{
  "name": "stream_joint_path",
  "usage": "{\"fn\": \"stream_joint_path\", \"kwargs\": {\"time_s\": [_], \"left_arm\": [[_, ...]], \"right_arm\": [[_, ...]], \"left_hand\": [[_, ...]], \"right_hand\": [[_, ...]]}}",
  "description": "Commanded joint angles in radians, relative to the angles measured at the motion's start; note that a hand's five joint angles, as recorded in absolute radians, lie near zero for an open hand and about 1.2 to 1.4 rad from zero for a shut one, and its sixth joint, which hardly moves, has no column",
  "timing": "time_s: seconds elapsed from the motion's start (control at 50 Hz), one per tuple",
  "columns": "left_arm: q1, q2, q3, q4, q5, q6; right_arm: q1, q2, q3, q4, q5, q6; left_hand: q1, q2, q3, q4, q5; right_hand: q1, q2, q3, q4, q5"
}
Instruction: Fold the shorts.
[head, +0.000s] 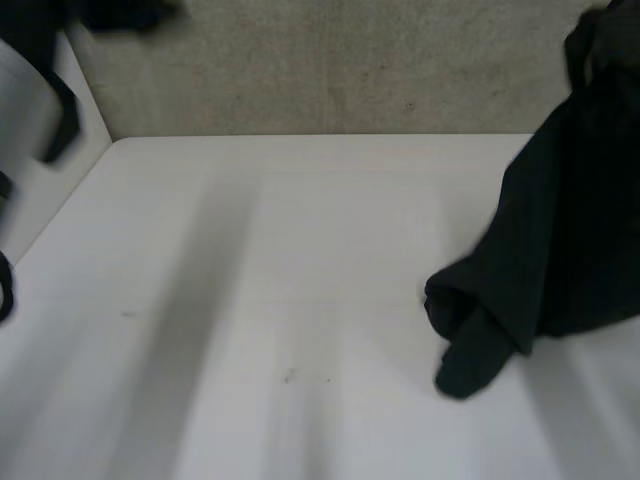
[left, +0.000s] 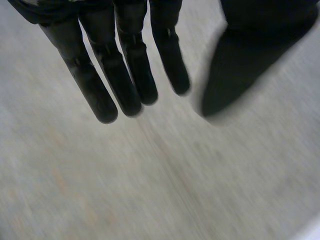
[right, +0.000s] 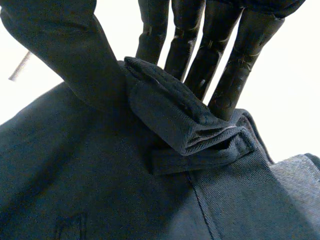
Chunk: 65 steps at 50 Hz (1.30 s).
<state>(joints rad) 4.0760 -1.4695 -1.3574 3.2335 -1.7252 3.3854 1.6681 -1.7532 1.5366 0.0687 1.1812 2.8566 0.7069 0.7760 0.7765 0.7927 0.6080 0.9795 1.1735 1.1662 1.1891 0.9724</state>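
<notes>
The black shorts (head: 570, 240) hang at the table's right side, lifted off it, with a bunched lower end (head: 470, 350) hanging above the white table (head: 300, 250). In the right wrist view my right hand (right: 192, 35) pinches a thick folded edge of the shorts (right: 190, 125) between its thumb and fingers, and more of the dark cloth spreads under the palm. My left hand (left: 105, 75) is open in front of the grey wall, fingers straight and thumb apart, with nothing in it. The left arm (head: 25, 110) is at the far left.
A speckled grey wall (head: 330, 60) runs along the table's back edge. A white side panel (head: 50, 190) borders the table's left side. The table's middle and left are bare.
</notes>
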Motion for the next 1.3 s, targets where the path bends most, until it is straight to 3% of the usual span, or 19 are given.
{"fn": "stream_joint_path", "kwargs": {"time_s": [0.02,0.16,0.32,0.48,0.6,0.64,0.66,0.72,0.74,0.82,0.96,1.04,1.18,1.3], "left_arm": [[-0.031,-0.239,-0.146,-0.021,-0.004,-0.067],[-0.052,-0.425,-0.155,-0.093,-0.007,-0.213],[-0.028,-0.405,-0.154,-0.093,-0.007,-0.224],[0.043,-0.344,-0.17,-0.089,-0.013,-0.233],[0.121,-0.299,-0.172,-0.089,-0.108,-0.233],[0.138,-0.289,-0.17,-0.089,-0.128,-0.228],[0.144,-0.282,-0.17,-0.089,-0.135,-0.225],[0.184,-0.256,-0.17,-0.089,-0.139,-0.224],[0.196,-0.252,-0.17,-0.089,-0.139,-0.222],[0.237,-0.238,-0.169,-0.09,-0.131,-0.222],[0.228,-0.241,-0.17,-0.089,-0.093,-0.222],[0.213,-0.256,-0.158,-0.084,-0.019,-0.221],[0.161,-0.393,-0.063,-0.046,0.185,-0.183],[0.127,-0.56,0.096,-0.044,0.286,-0.038]], "right_arm": [[0.08,0.098,0.05,-0.043,0.0,-0.005],[0.137,0.199,-0.055,-0.035,0.055,0.0],[0.317,0.279,-0.21,-0.032,0.077,0.012],[0.538,0.471,-0.357,-0.03,0.084,0.059],[0.631,0.626,-0.355,0.003,0.083,0.067],[0.644,0.649,-0.348,0.026,0.086,0.064],[0.654,0.656,-0.339,0.054,0.089,0.061],[0.647,0.652,-0.334,0.083,0.089,0.064],[0.647,0.649,-0.334,0.082,0.089,0.067],[0.618,0.597,-0.34,0.079,0.098,0.076],[0.467,0.509,-0.306,0.092,0.149,0.079],[0.389,0.477,-0.27,0.094,0.195,0.079],[0.256,0.471,-0.19,0.097,0.277,0.082],[0.219,0.477,-0.138,0.095,0.287,0.121]], "left_hand": [[-0.256,-0.325,-0.325,-0.341,-0.331],[-0.27,-0.339,-0.34,-0.356,-0.346],[-0.273,-0.342,-0.343,-0.359,-0.349],[-0.308,-0.377,-0.378,-0.394,-0.384],[-0.364,-0.433,-0.434,-0.45,-0.44],[-0.379,-0.448,-0.448,-0.465,-0.454],[-0.385,-0.454,-0.454,-0.471,-0.46],[-0.402,-0.471,-0.472,-0.488,-0.478],[-0.402,-0.471,-0.472,-0.488,-0.478],[-0.402,-0.471,-0.472,-0.488,-0.478],[-0.399,-0.469,-0.469,-0.485,-0.475],[-0.385,-0.454,-0.454,-0.471,-0.46],[-0.379,-0.448,-0.449,-0.465,-0.455],[-0.399,-0.468,-0.469,-0.485,-0.475]], "right_hand": [[0.417,0.223,0.23,0.207,0.249],[0.417,0.223,0.23,0.207,0.249],[0.417,0.223,0.23,0.207,0.249],[0.417,0.223,0.23,0.207,0.249],[0.417,0.223,0.23,0.207,0.249],[0.053,-0.141,-0.134,-0.157,-0.115],[-0.313,-0.506,-0.499,-0.522,-0.48],[-0.758,-0.951,-0.944,-0.967,-0.925],[-0.805,-0.999,-0.992,-1.015,-0.972],[-0.805,-0.999,-0.992,-1.015,-0.972],[-0.805,-0.999,-0.992,-1.015,-0.972],[-0.805,-0.999,-0.992,-1.015,-0.972],[-0.805,-0.999,-0.992,-1.015,-0.972],[-0.805,-0.999,-0.992,-1.015,-0.972]]}}
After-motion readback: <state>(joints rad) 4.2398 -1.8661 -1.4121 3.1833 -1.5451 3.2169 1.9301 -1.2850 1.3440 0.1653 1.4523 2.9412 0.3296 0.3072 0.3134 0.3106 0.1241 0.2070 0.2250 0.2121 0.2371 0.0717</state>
